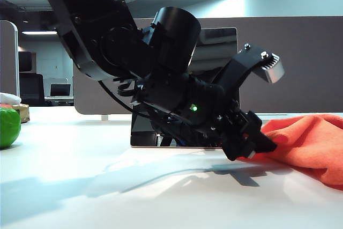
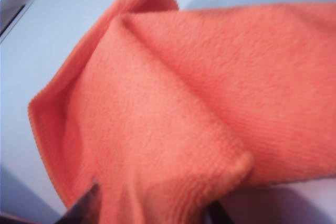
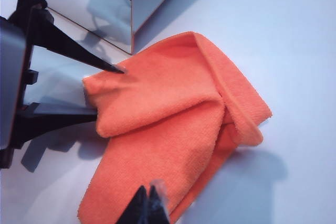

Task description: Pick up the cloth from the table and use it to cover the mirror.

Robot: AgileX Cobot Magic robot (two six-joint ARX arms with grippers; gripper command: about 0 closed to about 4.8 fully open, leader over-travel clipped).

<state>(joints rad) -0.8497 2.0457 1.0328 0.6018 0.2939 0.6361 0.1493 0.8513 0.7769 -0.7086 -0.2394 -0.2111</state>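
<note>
The orange cloth (image 1: 313, 143) lies crumpled on the white table (image 1: 161, 197), right of the upright mirror (image 1: 218, 41). My left arm reaches across in front of the mirror, and its gripper (image 1: 258, 144) is low at the cloth's near corner. In the left wrist view the cloth (image 2: 184, 103) fills the picture; the left gripper (image 2: 152, 212) is open, its fingertips (image 2: 86, 205) straddling a fold. In the right wrist view those fingers (image 3: 107, 66) bracket a corner of the cloth (image 3: 173, 124) beside the mirror (image 3: 89, 14). My right gripper (image 3: 148, 203) hovers shut over the cloth's other edge.
A green round object (image 1: 8, 127) and a small brown box (image 1: 22, 112) sit at the far left of the table. A grey-brown divider panel (image 1: 300, 63) runs behind the mirror. Bare tabletop (image 3: 294, 51) lies beyond the cloth.
</note>
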